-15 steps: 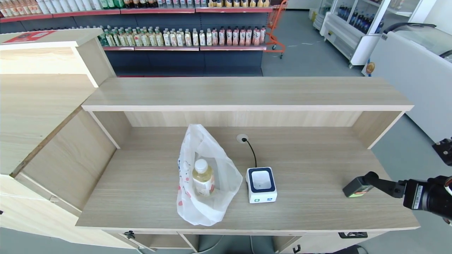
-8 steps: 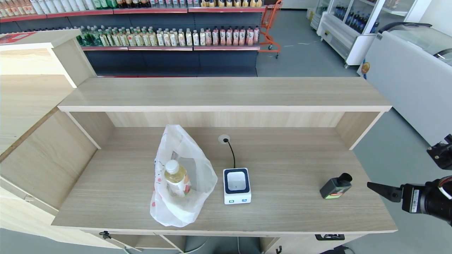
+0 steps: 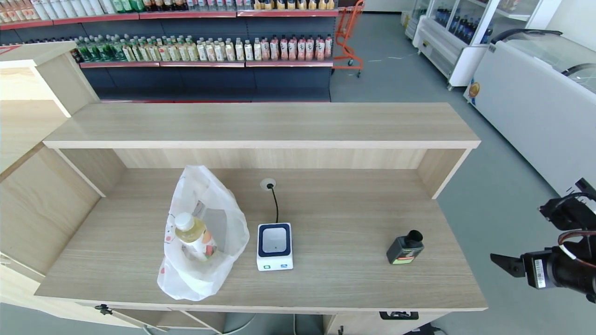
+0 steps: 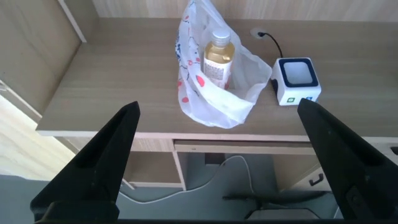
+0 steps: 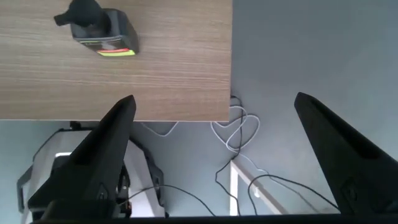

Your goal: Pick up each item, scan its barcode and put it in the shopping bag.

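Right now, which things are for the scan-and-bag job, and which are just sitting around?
For the job:
shopping bag
drink bottle inside the bag
barcode scanner
small dark bottle standing on the counter

Just around:
drink shelves
orange trolley
white freezer

Small dark bottle point(image 3: 404, 249), blk cap, red-green label strip, on surface point(image 3: 344, 284) near right end, well apart from scanner point(image 3: 274, 246), white box w/ dark-blue framed window, white translucent shopping bag point(image 3: 186, 284) just left of it, top open, holding upright yellow drink bottle point(image 3: 194, 235), white cap
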Motion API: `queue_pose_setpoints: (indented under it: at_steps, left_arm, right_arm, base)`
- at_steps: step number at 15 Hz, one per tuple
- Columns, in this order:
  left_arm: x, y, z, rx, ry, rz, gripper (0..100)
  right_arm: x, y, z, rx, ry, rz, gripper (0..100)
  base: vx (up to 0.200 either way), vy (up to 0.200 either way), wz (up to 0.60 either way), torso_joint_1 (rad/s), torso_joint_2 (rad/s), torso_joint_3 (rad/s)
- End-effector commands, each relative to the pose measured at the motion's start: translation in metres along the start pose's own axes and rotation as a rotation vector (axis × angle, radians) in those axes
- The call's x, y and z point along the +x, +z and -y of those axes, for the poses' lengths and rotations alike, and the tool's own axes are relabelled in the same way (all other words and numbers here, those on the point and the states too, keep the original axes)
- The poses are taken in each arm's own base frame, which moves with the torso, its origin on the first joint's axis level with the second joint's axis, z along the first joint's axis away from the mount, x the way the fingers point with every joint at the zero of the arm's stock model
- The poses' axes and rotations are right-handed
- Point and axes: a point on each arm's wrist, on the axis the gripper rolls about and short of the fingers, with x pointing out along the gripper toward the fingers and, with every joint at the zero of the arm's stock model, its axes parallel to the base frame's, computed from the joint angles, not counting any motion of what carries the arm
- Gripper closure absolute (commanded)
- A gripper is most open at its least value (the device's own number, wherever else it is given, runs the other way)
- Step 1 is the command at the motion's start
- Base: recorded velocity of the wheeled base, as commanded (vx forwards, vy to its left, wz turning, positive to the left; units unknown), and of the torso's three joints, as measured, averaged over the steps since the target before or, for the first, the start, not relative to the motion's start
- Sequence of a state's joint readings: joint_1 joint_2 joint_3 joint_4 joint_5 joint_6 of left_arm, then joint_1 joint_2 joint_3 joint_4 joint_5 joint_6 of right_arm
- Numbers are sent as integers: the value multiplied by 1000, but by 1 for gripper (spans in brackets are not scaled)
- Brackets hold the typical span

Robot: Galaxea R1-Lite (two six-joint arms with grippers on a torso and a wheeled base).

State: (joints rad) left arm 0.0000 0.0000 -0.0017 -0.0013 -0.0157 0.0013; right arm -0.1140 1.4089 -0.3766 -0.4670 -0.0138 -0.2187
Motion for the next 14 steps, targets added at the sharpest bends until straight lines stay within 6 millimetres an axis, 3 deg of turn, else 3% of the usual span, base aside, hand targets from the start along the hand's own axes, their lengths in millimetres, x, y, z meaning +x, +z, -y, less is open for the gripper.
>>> queue_pose_setpoints:
  at_steps: [1,6,9,14]
  left_arm:
    - [0,0,0,-4,-1,0,0]
    - [0,0,0,-6,-1,0,0]
    - [0,0,0,-6,-1,0,0]
    - [0,0,0,-4,-1,0,0]
  right_arm:
    - [12,-3,-1,-40,3,-46,0]
    - [47,-5,-12,-249,72,-133,0]
    - [72,1,-43,-400,189,-126,0]
    - [110,-5,-89,-479,305,-1,0]
  base:
    - [0,0,0,0,0,0]
    - [0,0,0,0,0,0]
    - [0,0,0,0,0,0]
    - [0,0,0,0,0,0]
